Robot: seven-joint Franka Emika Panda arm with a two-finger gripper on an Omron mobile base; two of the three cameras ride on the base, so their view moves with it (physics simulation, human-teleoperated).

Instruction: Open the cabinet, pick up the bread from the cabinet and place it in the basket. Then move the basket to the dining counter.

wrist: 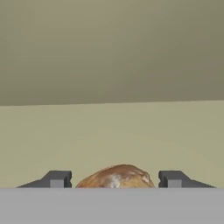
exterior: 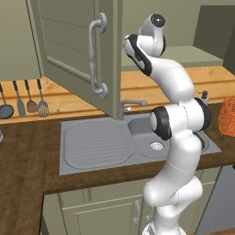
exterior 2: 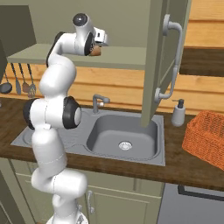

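The cabinet's sage-green door (exterior: 69, 46) stands swung open over the sink, its silver bar handle (exterior 2: 171, 61) facing out. My arm reaches up onto the cabinet's shelf (exterior 2: 127, 54). In the hand view a brown crusty bread (wrist: 116, 176) lies on the shelf, right between my gripper's (wrist: 115, 179) two fingers, with a narrow gap on each side; the gripper is open around it. The right base view shows the bread (exterior 2: 95, 51) under the hand. The orange basket (exterior 2: 205, 138) sits on the counter to the right of the sink. The dining counter is out of view.
A grey sink (exterior 2: 124, 135) with a tap (exterior 2: 99, 103) lies below the arm in a dark wood counter (exterior: 23, 151). A soap dispenser (exterior 2: 178, 113) stands beside the basket. Kitchen utensils (exterior: 27, 98) hang on the back wall at left.
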